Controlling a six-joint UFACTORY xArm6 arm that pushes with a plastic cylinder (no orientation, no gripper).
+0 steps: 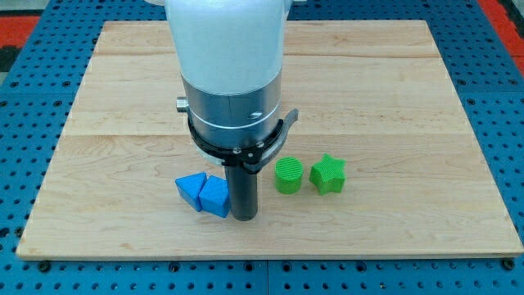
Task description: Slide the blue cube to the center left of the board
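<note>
Two blue blocks lie side by side low on the wooden board, left of centre: a blue triangular block (191, 189) and a blue cube (214, 197) to its right, touching it. My tip (244, 217) stands right against the cube's right side. The arm's white and silver body (232, 78) rises above it and hides the board's middle.
A green round block (288, 175) and a green star block (328, 174) sit right of my tip, a short gap between them. The wooden board (409, 98) rests on a blue perforated table (33, 90).
</note>
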